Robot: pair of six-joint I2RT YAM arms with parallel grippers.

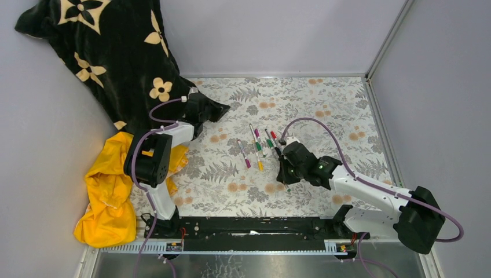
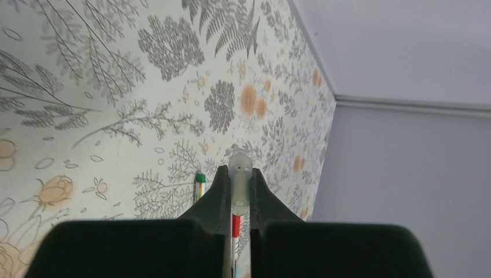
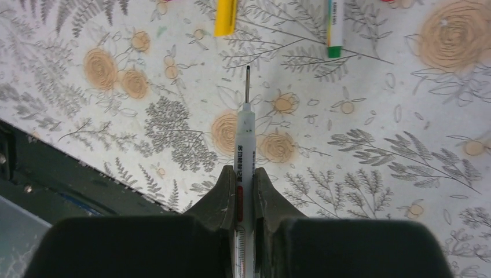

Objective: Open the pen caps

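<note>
Right side. Uncapped pen clamped between my right gripper fingers, whitish barrel with print and a red mark, running straight out ahead. Its thin bare tip was exposed and hung over the floral table cover, not touching anything I could see. Jaws closed hard on the barrel from both sides.

Left side. My left gripper was pinched on a short pale piece with a rounded end that poked out just past the fingertips. Some red showed lower down between the fingers. Could not tell whether this was a cap or a barrel end. Jaws together on it, held above the cover and well apart from the right gripper.

Loose pens lay in a small fanned group mid-table, just beyond my right gripper and to the right of the left one. Coloured ends seen there: magenta, green, red, yellow. From the right wrist a yellow-ended pen and a green-ended pen lay flat beyond the bare tip, near each other but apart. From the left wrist one green-tipped pen lay just left of the fingers.

Outward: black flowered cloth heaped at the far left corner, yellow cloth bunched by the left arm's base.
</note>
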